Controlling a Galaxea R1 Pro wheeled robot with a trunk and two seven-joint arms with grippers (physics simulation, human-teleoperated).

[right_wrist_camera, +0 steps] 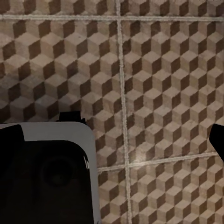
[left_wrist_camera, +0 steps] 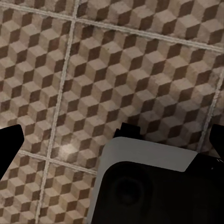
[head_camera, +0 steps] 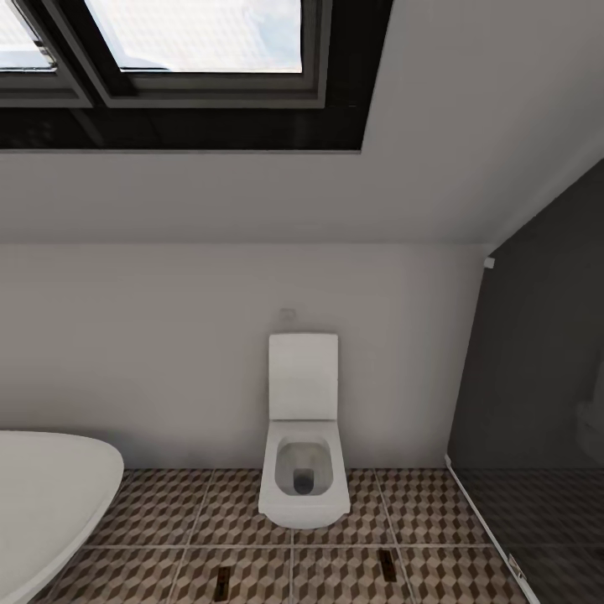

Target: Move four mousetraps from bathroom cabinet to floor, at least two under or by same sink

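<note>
Mousetraps: two small dark rectangles with pale edges, taken to be traps (head_camera: 222,583) (head_camera: 387,564), are noted flat on the bathroom floor (head_camera: 168,512), well apart from each other, ahead of both tools and short of the toilet (head_camera: 302,470). They are too small for identity to be confirmed.

Left tool (left_wrist_camera: 113,140): fingers spread wide, nothing between them, patterned tile beneath. Right tool (right_wrist_camera: 114,137): likewise spread and empty over tile.

Risks, as judged:
- The sink condition may be missed: the two rectangles lie by the toilet and bathtub (head_camera: 50,495), and their relation to the bathroom sink cannot be judged.
- A trap could be run over or nudged if the base is driven forward, since both lie low in its path.
- Only two candidates are counted; the remaining two are unaccounted for.

Hard to make out: the nearer rectangle is close to the head view's lower edge; a grey-and-black robot part (left_wrist_camera: 144,186) masks floor beside each tool; the dark glass panel (head_camera: 537,403) obscures what lies behind it.
</note>
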